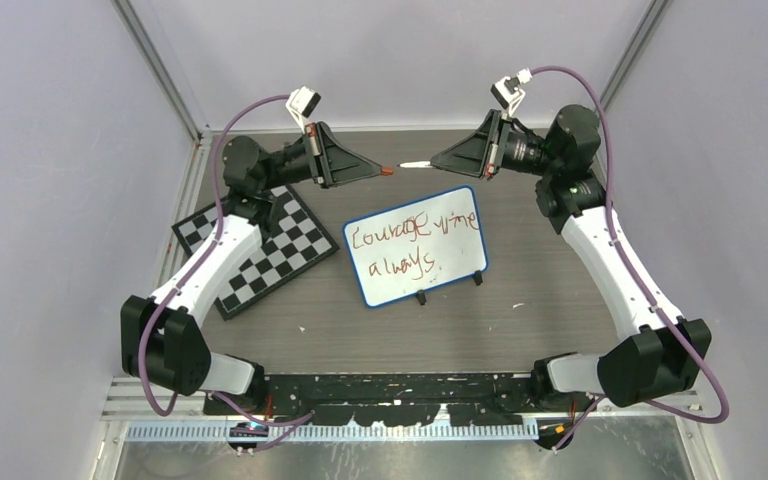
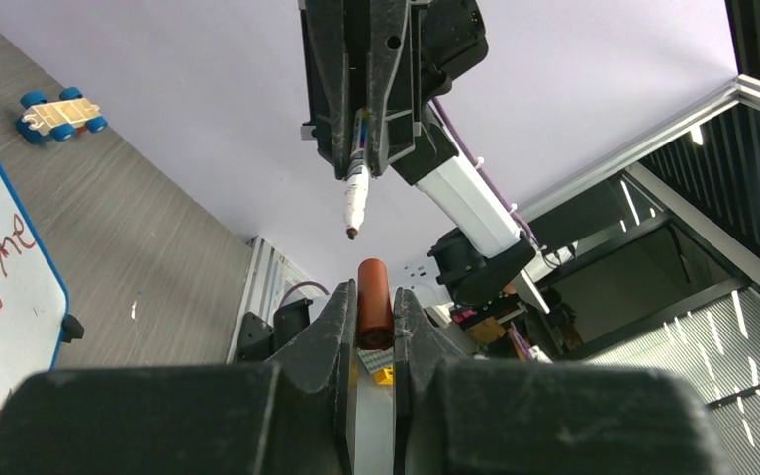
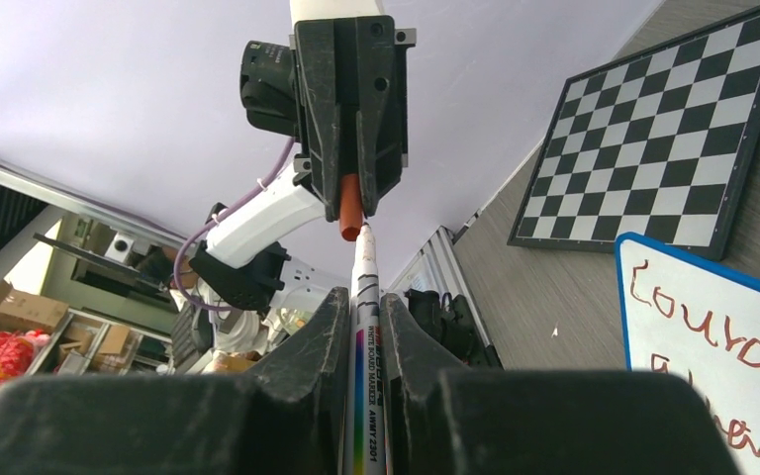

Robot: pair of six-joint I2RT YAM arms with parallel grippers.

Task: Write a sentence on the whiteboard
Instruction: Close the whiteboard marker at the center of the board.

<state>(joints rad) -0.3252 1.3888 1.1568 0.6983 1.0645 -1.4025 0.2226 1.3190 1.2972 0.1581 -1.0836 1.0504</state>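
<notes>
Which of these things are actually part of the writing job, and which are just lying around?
Part of the job: whiteboard; sentence on it; marker in the right gripper; marker cap in the left gripper.

Just lying about: chessboard; toy car.

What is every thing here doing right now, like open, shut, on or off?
Small blue-framed whiteboard: written on.
Brownish-red handwritten sentence: two lines.
White marker pen: uncapped.
Brownish-red marker cap: off, apart from the pen tip.
Left gripper: shut on cap.
Right gripper: shut on pen.
Black-and-white checkered chessboard: flat, no pieces.
</notes>
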